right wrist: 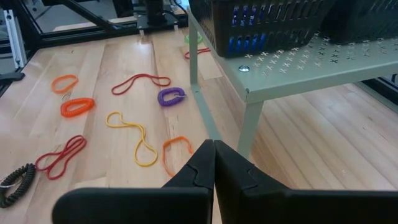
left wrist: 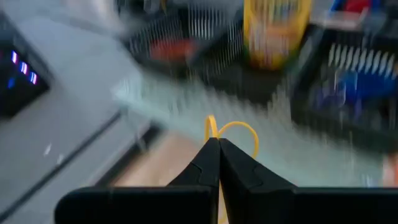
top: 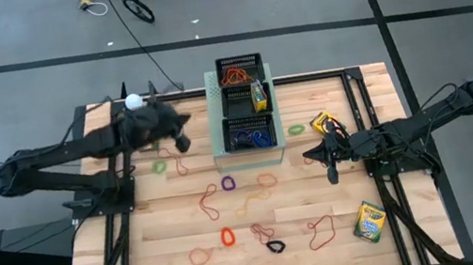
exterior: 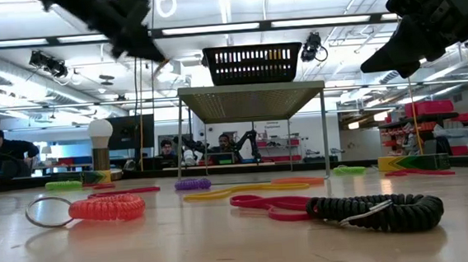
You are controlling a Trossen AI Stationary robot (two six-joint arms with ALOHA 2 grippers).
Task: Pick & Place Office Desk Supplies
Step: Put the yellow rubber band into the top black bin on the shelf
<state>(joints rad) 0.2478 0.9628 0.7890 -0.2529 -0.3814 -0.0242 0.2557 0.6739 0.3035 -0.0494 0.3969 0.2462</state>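
Sorting is partway thru, we judge: many bands lie loose on the table [top: 371, 82], plus a crayon box [top: 370, 221] near the front right corner & another [top: 323, 123] just right of the pale-green stand [top: 222, 159]. Left gripper [left wrist: 217, 149], raised beside the stand, pinches a yellow band [left wrist: 239, 129]. Right gripper [right wrist: 213, 152] hangs pressed together, empty, right of the stand.

Containers: rear mesh tray [top: 239, 72] holds orange/red bands; near tray [top: 249, 131] holds blue ones; a 3rd crayon box [top: 259, 96] stands btwn them.
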